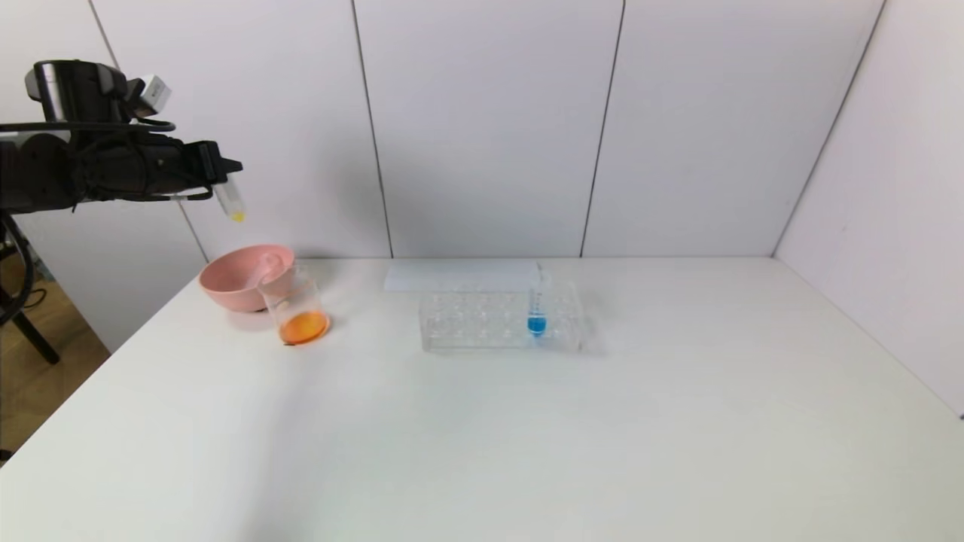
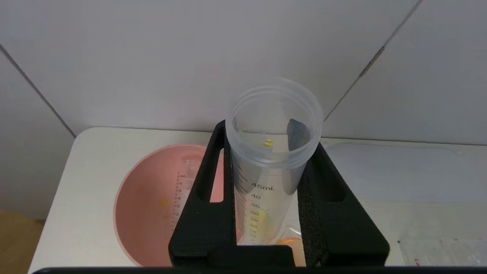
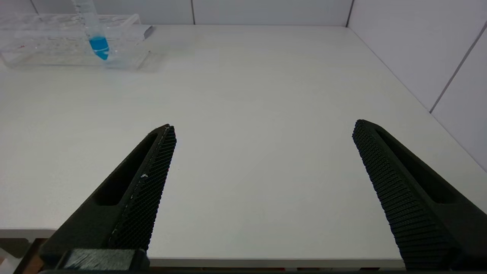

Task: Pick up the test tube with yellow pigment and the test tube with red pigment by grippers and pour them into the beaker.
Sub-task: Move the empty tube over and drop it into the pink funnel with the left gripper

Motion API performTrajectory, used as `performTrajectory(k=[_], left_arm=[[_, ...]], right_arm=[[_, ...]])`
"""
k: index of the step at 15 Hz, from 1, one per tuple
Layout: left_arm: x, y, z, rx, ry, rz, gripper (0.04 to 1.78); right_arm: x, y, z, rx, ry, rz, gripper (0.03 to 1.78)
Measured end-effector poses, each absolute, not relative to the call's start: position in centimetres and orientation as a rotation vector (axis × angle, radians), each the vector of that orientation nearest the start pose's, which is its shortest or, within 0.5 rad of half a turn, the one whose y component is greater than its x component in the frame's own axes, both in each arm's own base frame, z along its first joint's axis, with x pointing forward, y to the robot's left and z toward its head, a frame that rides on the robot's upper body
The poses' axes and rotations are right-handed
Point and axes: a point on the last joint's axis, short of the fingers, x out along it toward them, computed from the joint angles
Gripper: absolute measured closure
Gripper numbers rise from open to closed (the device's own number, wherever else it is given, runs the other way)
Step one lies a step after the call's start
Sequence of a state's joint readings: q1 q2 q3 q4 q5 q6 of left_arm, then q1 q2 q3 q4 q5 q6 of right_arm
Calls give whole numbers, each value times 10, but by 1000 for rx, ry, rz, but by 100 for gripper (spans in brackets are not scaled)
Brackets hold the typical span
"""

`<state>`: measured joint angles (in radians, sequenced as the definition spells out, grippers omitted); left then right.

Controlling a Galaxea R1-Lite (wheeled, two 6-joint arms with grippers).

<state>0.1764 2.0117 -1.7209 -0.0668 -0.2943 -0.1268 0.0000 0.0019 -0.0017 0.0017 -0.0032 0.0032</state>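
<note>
A: Left gripper (image 1: 218,167), clamped on the test tube with yellow pigment (image 1: 230,200), hangs high at the beaker's (image 1: 295,307) eleven o'clock. Step?

B: Seemingly post-pour; orange liquid sits in the beaker. Next: set the tube down. Right gripper (image 3: 262,152) idles, fingers apart.

The white desk (image 1: 482,436) carries a pink bowl (image 1: 242,275) near its far left corner, the beaker (image 1: 296,307) with orange liquid touching it, and a clear tube rack (image 1: 482,322) mid-desk.

Black left gripper (image 1: 226,167) — bundled cables, white-grey wrist box, textured jaws
</note>
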Motion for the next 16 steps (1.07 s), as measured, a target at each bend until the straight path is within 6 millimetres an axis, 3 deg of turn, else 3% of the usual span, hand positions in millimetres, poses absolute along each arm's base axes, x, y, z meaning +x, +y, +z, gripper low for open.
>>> performTrajectory(k=[16], left_arm=[[453,107,198,-194,252,-25,135]], right_arm=[[-23,0,76,3,2,-4,11]])
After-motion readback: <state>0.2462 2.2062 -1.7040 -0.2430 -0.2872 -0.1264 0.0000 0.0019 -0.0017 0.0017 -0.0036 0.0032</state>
